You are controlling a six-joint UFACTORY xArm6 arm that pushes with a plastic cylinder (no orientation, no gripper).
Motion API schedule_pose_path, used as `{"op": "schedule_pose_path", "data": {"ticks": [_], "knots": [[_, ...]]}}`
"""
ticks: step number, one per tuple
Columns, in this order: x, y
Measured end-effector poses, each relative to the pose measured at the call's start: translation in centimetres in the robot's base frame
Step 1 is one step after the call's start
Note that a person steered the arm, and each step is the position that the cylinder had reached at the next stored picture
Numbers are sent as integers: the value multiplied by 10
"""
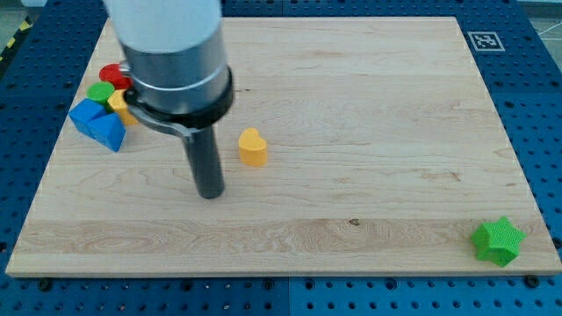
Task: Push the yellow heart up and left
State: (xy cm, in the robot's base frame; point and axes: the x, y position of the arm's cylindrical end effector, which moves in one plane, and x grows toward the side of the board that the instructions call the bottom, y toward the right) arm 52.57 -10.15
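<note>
The yellow heart [253, 147] lies on the wooden board [369, 105], left of the middle. My tip [209, 194] rests on the board to the lower left of the heart, with a small gap between them. The arm's body covers part of the board above the tip.
A cluster at the view's upper left holds a red block [110, 74], a green block [101, 91], a partly hidden yellow block [118, 103] and two blue blocks [97, 122]. A green star [498, 240] sits at the lower right corner. A marker tag [483, 40] is at the upper right.
</note>
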Motion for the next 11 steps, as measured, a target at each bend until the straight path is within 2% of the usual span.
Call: {"op": "schedule_pose_path", "data": {"ticks": [1,2,3,4,5,7,11], "knots": [[3,-15],[10,20],[-9,102],[-43,125],[-43,122],[-45,67],[-100,-11]]}}
